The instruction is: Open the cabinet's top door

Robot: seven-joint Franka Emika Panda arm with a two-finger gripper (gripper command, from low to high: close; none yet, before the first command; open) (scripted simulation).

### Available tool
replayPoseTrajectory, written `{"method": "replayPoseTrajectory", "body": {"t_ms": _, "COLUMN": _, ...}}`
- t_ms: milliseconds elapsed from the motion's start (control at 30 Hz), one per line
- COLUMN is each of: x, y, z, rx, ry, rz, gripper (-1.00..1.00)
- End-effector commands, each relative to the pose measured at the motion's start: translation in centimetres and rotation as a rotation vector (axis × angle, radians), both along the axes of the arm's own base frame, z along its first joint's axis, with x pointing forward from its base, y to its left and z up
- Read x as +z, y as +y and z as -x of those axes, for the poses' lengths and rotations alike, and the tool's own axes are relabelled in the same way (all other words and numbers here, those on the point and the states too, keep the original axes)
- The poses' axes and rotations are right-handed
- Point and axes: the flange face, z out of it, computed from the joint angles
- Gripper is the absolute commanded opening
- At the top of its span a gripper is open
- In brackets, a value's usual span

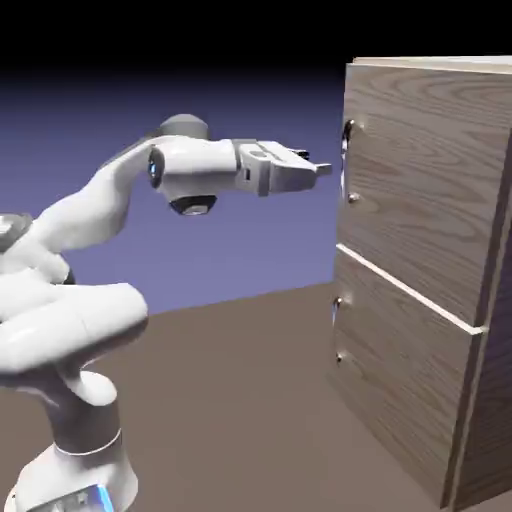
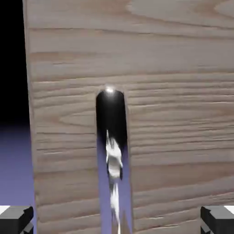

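**Pincer at top door handle, not gripping**

Gripper [image 1: 322,167] spread wide, empty, fingertips [image 2: 16,218] grey and blocky either side of bar handle [image 2: 111,137], just short of it. Handle slim, glossy, rounded top, mirror-like. Top door [image 1: 420,180] grey-brown wood grain, pale edging, shut. Cabinet [image 1: 440,400] boxy, at right. No readable writing.

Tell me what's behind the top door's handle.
Behind the handle shows only the top door wood-grain panel. The cabinet is shut, so its inside cannot be seen.
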Motion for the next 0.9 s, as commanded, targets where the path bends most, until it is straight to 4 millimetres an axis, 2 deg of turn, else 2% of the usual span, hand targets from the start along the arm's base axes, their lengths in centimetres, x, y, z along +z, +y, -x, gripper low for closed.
{"method": "replayPoseTrajectory", "body": {"t_ms": 0, "x": 0.0, "y": 0.0, "z": 0.0, "rx": 0.000, "ry": 0.000, "rz": 0.000, "gripper": 0.00}}
{"method": "replayPoseTrajectory", "body": {"t_ms": 133, "x": 0.0, "y": -0.2, "z": -4.4, "rx": 0.000, "ry": -0.001, "rz": 0.001, "gripper": 0.00}}
{"method": "replayPoseTrajectory", "body": {"t_ms": 167, "x": 0.0, "y": -0.3, "z": -5.0, "rx": 0.000, "ry": 0.000, "rz": 0.000, "gripper": 0.00}}
{"method": "replayPoseTrajectory", "body": {"t_ms": 200, "x": 0.0, "y": -0.3, "z": -5.0, "rx": 0.000, "ry": 0.000, "rz": 0.000, "gripper": -1.00}}
{"method": "replayPoseTrajectory", "body": {"t_ms": 233, "x": 0.0, "y": -0.3, "z": -5.0, "rx": 0.000, "ry": 0.000, "rz": 0.000, "gripper": -1.00}}
{"method": "replayPoseTrajectory", "body": {"t_ms": 533, "x": 0.0, "y": -4.4, "z": 2.8, "rx": 0.248, "ry": 0.000, "rz": 0.000, "gripper": -1.00}}
{"method": "replayPoseTrajectory", "body": {"t_ms": 867, "x": 0.0, "y": -9.5, "z": 8.5, "rx": 0.464, "ry": 0.000, "rz": 0.000, "gripper": -1.00}}
